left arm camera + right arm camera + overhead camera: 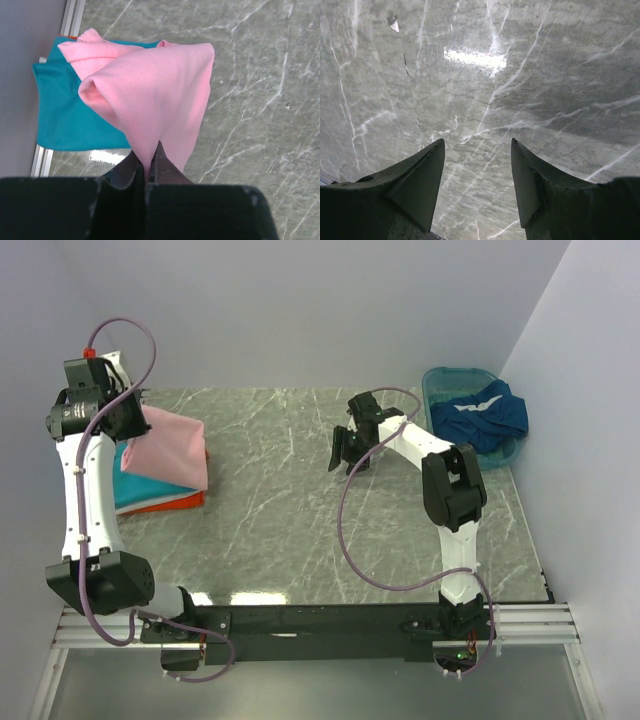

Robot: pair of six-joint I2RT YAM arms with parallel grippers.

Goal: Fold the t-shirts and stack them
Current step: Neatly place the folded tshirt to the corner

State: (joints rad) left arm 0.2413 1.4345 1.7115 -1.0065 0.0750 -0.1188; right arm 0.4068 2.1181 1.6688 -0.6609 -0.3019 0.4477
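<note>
Light: bright, even, overhead | Glare: white patch on bench (pixel 475 59) ahead of right tool (pixel 478 145), another beside left tool (pixel 147 161) | Shadows: soft, faint | Focus: both tools' near bodies dark, blurred; pink shirt (pixel 160 95) sharp

- The grey-green marbled tabletop (pixel 270 530) lies bare across its middle and near half, between the two arms; this is the widest passage.
- At the left edge a folded teal cloth shirt (pixel 135 490) on an orange cloth shirt (pixel 175 503) blocks the way. The light pink cloth shirt (pixel 175 450) lies over them, pinched in the left gripper (pixel 147 160) (jaws closed on fabric).
- The right gripper (pixel 348 452), jaws apart, hangs over bare marble right of centre.
- A rigid teal plastic basin (pixel 440 377) holding a dark blue shirt with white trim (pixel 490 412) fills the far right corner.
- Pale grey walls (pixel 300 310) close the left, far and right sides.
</note>
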